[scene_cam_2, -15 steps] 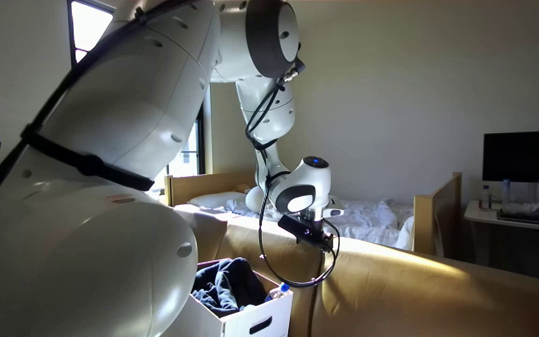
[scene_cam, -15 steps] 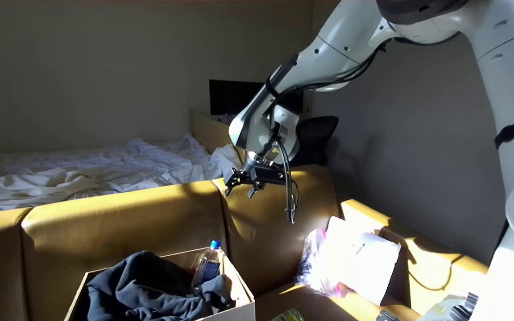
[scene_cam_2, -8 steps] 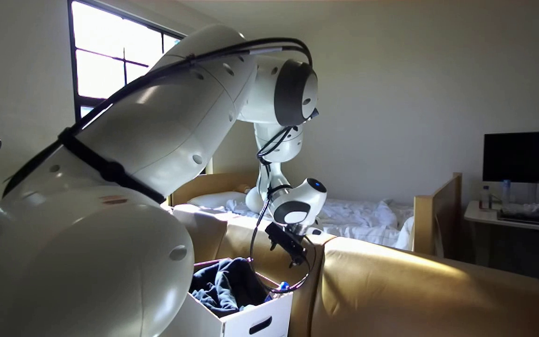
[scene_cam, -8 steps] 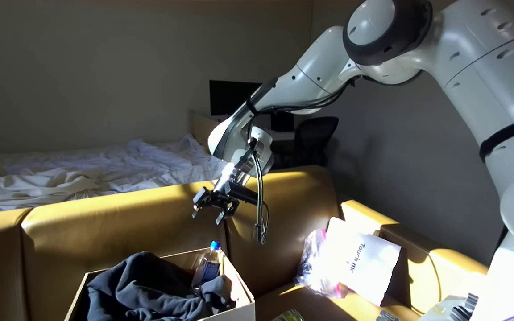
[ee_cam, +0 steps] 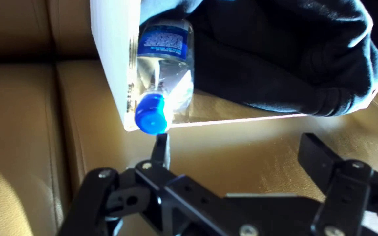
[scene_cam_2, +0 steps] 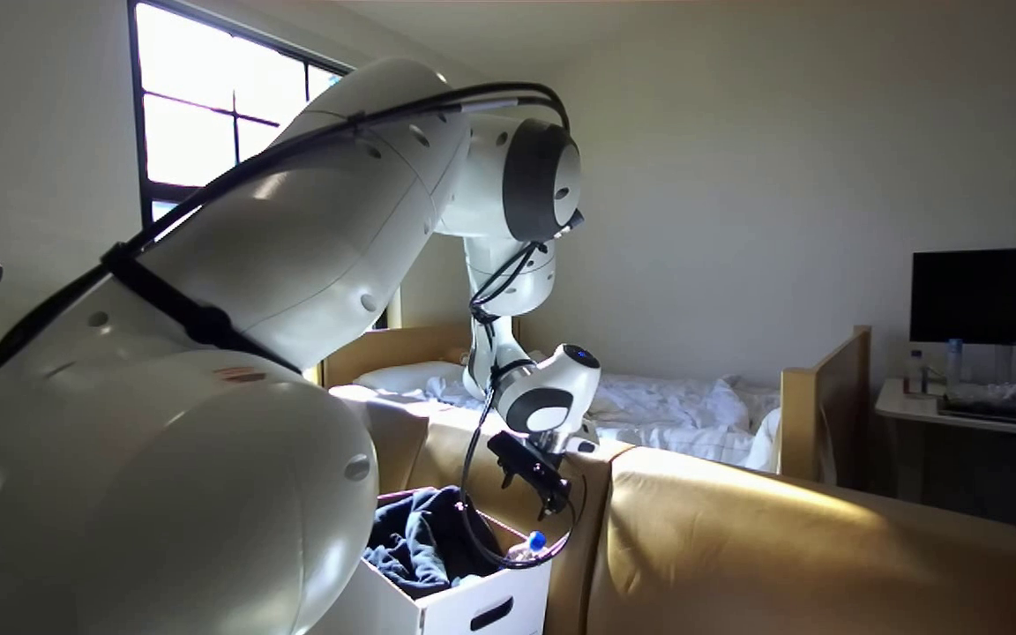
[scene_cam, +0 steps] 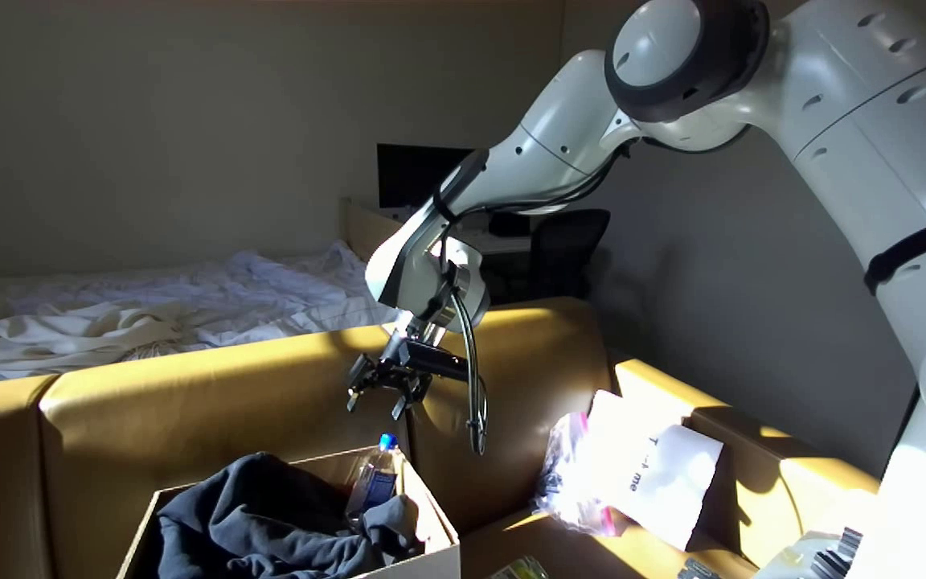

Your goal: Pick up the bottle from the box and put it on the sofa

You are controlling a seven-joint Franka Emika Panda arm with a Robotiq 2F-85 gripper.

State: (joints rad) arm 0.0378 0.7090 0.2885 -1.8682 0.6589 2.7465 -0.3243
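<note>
Blue-capped plastic bottle sits ungripped at two o'clock in the cardboard box. In an exterior view, claw, spread, holding nothing, has just dropped toward eight o'clock, bottle near its six; likely lining up grasp, sofa placement pending.

A wooden bed bears rumpled white sheets; a black monitor stands on a white desk. A dark sweatshirt lies bunched, and lettered paper sits beside a plastic bag.
</note>
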